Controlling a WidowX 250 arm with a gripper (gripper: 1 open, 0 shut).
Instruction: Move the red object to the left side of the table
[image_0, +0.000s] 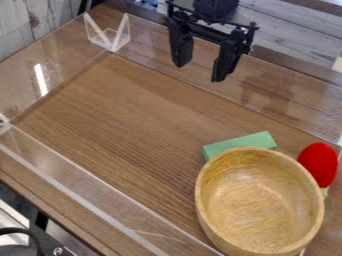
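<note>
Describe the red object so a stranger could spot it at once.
Find the large wooden bowl near the table's right front corner. The red object sits just beyond its right rim, small, rounded and bright red, unlike the flat green block behind the bowl.

Pale plank wall (301, 25) behind, glare on clear acrylic panels (54, 70), dark floor corner below

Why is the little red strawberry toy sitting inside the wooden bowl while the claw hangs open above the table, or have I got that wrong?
One detail is off. The red strawberry toy is not inside the wooden bowl; it sits on the table just outside the bowl's right rim, as the camera view shows. The rest stands: the gripper hangs open above the table, holding nothing.
</note>
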